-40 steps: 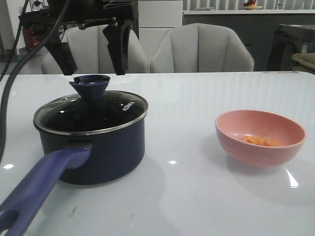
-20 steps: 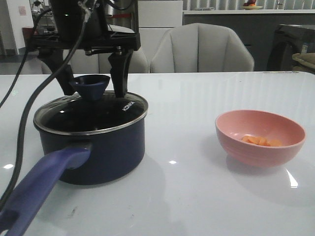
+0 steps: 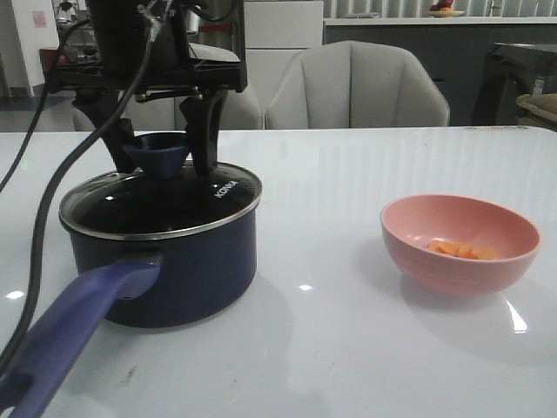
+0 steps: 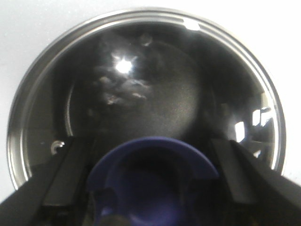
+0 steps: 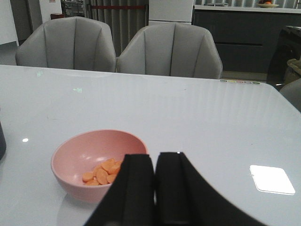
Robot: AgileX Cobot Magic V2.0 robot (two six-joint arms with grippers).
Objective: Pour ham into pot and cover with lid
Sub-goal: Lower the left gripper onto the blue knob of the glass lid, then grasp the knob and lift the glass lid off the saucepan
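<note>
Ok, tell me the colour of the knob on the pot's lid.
Purple-blue. The knob shows best in the front view, standing on the clear glass lid.

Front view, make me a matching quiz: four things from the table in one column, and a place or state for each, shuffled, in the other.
Things:
1. lid
2. ham
3. left gripper
4. right gripper

States:
A. fingers nearly together, out of view
B. lying in the pink bowl
C. open, fingers either side of the knob
D. sitting on the pot

Pairs: 1-D, 2-B, 3-C, 4-A
</note>
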